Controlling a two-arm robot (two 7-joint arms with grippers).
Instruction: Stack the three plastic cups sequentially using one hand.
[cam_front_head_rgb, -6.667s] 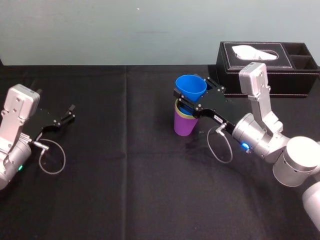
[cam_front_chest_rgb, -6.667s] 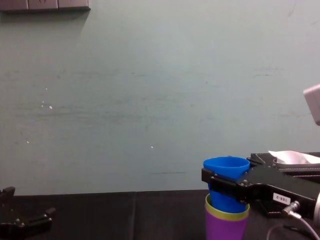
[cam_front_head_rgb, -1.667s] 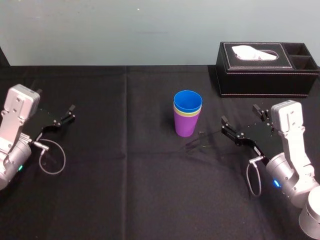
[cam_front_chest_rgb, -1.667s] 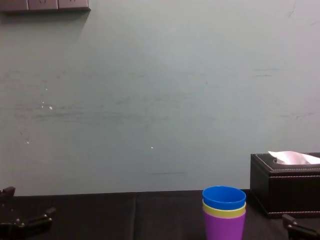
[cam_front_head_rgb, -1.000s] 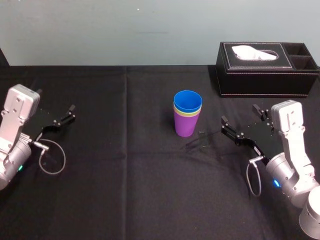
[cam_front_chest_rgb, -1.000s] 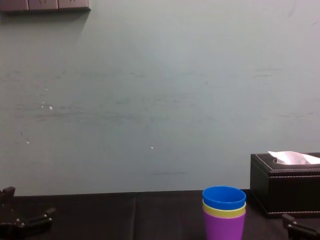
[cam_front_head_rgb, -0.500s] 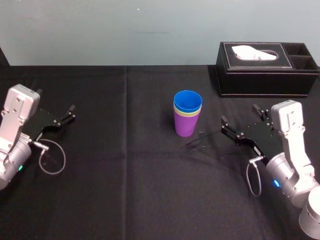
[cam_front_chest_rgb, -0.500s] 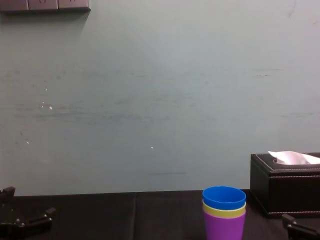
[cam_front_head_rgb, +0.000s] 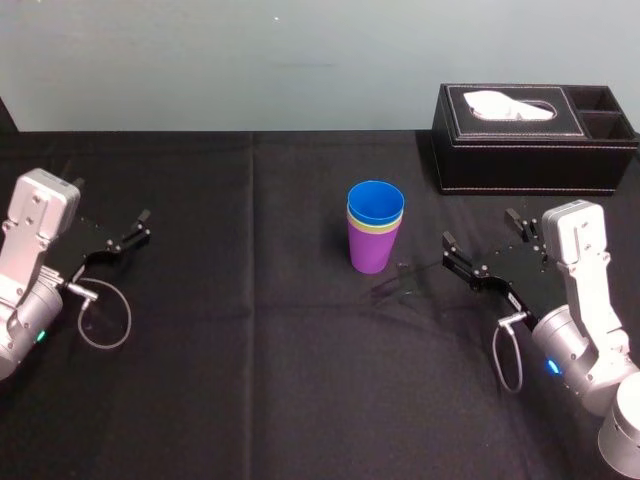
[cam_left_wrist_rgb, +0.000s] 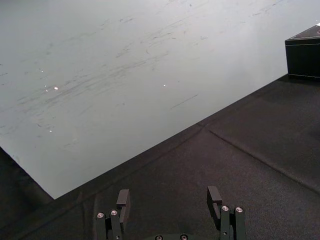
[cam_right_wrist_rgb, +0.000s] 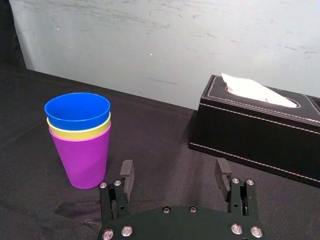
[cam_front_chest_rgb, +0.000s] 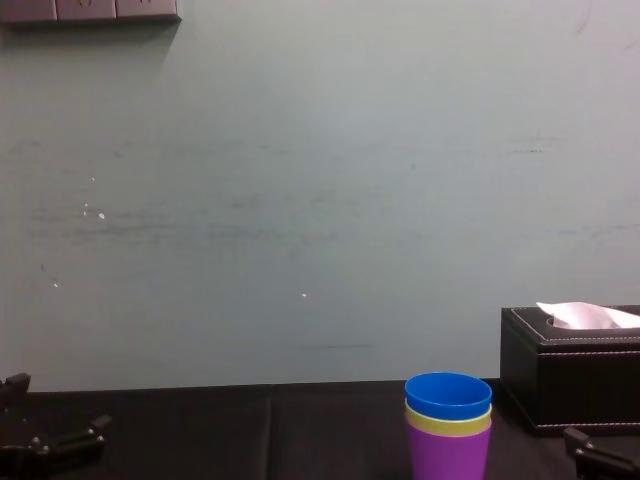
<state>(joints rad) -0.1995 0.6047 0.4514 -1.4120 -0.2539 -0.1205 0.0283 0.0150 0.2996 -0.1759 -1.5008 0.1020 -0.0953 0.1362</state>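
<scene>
1. Here, three plastic cups (cam_front_head_rgb: 375, 235) stand nested, central on the worktop (cam_front_head_rgb: 250, 380).
2. Right gripper (cam_front_head_rgb: 478, 228), spread and empty, sits near them; left gripper (cam_front_head_rgb: 110, 205), spread, by the left edge.
3. A stray right-arm sweep could topple them.

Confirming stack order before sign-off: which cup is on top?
The blue cup is on top, nested in the yellow-green cup, which sits inside the purple cup at the bottom.

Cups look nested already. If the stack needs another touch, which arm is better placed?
Right. The right gripper is open beside the cup stack and faces it; the left gripper sits open, far off on the other side.
</scene>
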